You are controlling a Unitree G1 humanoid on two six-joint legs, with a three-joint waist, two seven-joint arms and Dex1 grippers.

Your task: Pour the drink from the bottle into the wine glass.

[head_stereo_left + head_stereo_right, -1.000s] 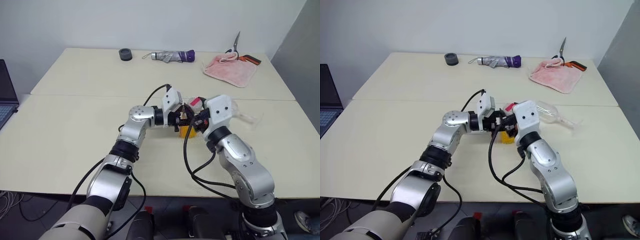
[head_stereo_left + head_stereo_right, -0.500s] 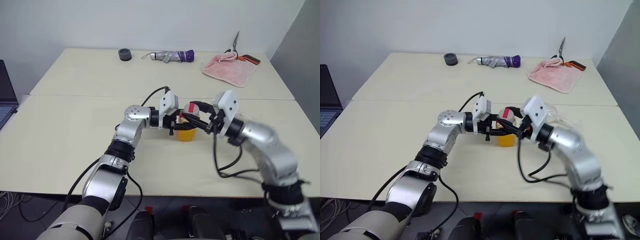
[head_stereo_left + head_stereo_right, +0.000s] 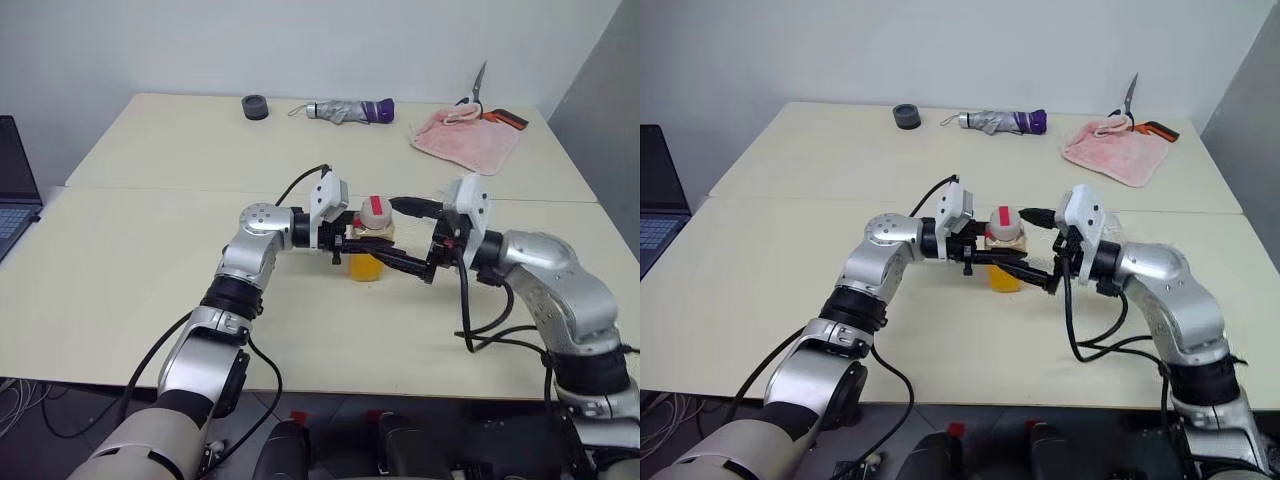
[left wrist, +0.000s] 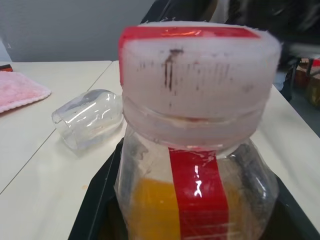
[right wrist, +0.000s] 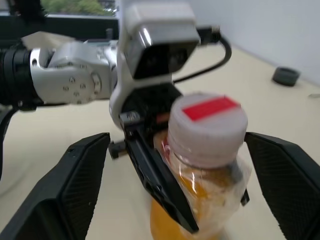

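The left gripper (image 3: 352, 243) is pinched on the one bottle (image 3: 369, 243), its two black fingers (image 5: 155, 170) pressed against the body below the neck, holding it upright above the near table (image 3: 120, 300). The bottle's cap (image 5: 207, 127) is on, white with a red strip across the top, and the drink (image 4: 150, 207) fills only the lower part of the body. The right gripper (image 3: 408, 238) points at the bottle from the other side with its two fingers spread wide, one on each side of the cap and touching neither cap nor bottle. A second ago this gripper was half closed and crowded right up against the bottle top; it now stands farther to the right, turned to face the bottle, and the bottle sits slightly more to the left.

One wine glass (image 4: 87, 117) lies on its side on the table behind the bottle. The left wrist view shows its bowl, but the stem and foot are hidden by the bottle, and in the head views the right arm covers most of it.

On the far table (image 3: 180, 140) lie one dark round roll (image 3: 254, 106), one folded umbrella (image 3: 348, 110), one pink cloth (image 3: 465, 138) and one pair of scissors (image 3: 482, 98) partly resting on the cloth. A laptop (image 3: 12, 190) is cut off at the left edge.
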